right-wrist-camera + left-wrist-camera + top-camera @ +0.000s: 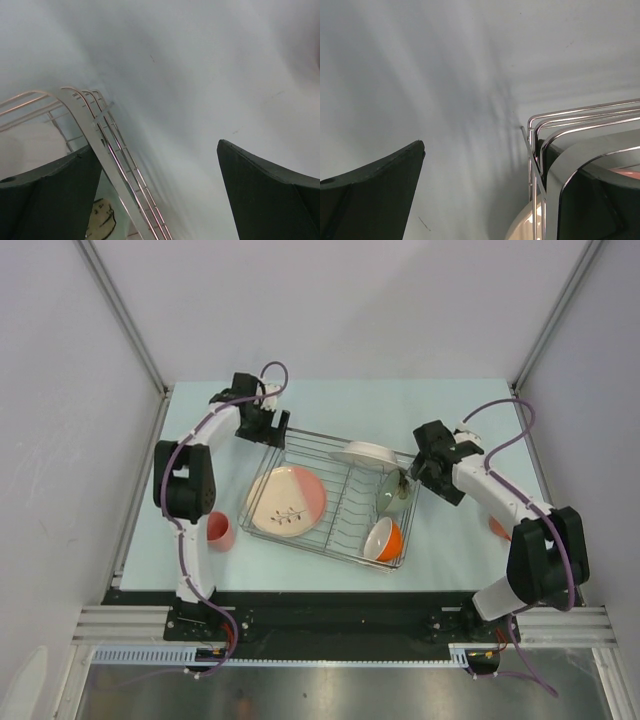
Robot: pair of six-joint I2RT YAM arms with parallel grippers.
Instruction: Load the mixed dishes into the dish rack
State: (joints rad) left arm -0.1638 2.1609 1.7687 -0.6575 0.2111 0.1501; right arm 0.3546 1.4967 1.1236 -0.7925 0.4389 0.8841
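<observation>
The silver wire dish rack [345,532] stands mid-table. In it lie a pinkish-white plate [287,500], a white plate [365,453] at the back, a pale green bowl [392,490] and an orange bowl [383,539]. A coral-pink cup [219,530] stands on the table left of the rack. My left gripper [272,428] is open at the rack's far left corner; in the left wrist view [482,150] its jaws straddle the rack wall [536,150]. My right gripper [418,468] is open at the rack's right side, its jaws straddling the wall [107,160] in the right wrist view [157,147].
An orange object [497,528] lies on the table at the right, mostly hidden behind my right arm. White walls and metal posts enclose the table on three sides. Bare pale table lies beyond the rack and to its right.
</observation>
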